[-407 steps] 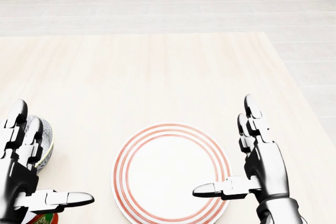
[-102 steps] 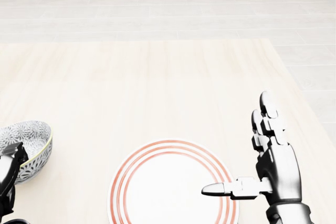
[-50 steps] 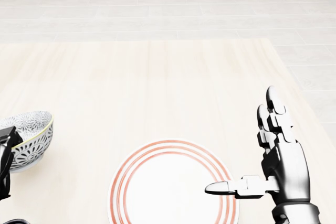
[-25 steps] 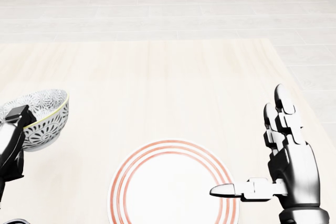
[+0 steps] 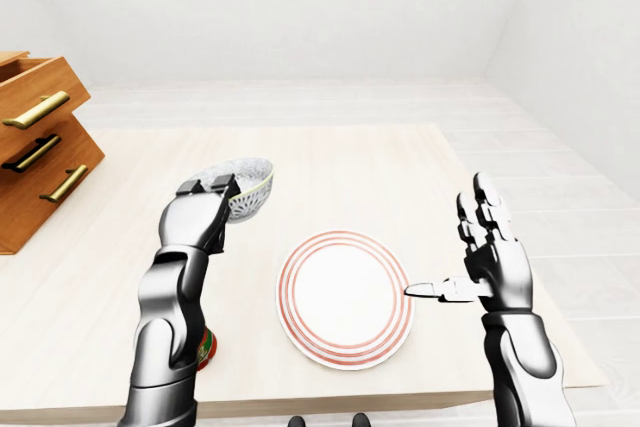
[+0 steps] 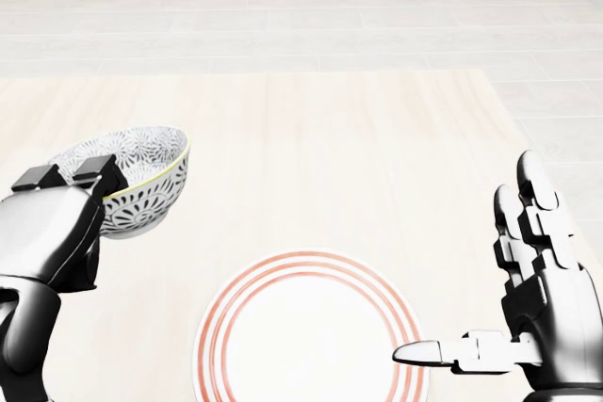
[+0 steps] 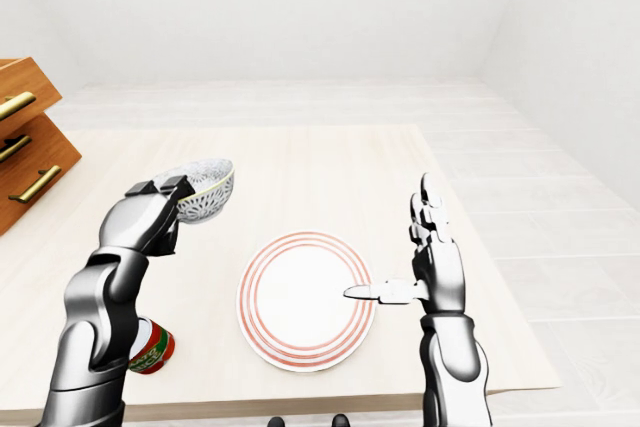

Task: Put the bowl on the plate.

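Bottom edge of the head view cuts off the plate (image 6: 306, 345); the left hand (image 6: 52, 233) covers the left side of the patterned bowl (image 6: 146, 181). In the left-eye view, the left forearm hides most of a red can (image 5: 207, 347), and we cannot read its label. The wooden drawer chest (image 5: 40, 162) runs off the left edge.

**Bright, flat, sharp renders**

Soft, even light is washing every view, nearly bleaching the pale tabletop (image 6: 330, 138) in the head view. The right hand (image 6: 546, 308) is catching smooth grey highlights. Only faint shadows are showing; edges are reading crisp throughout.
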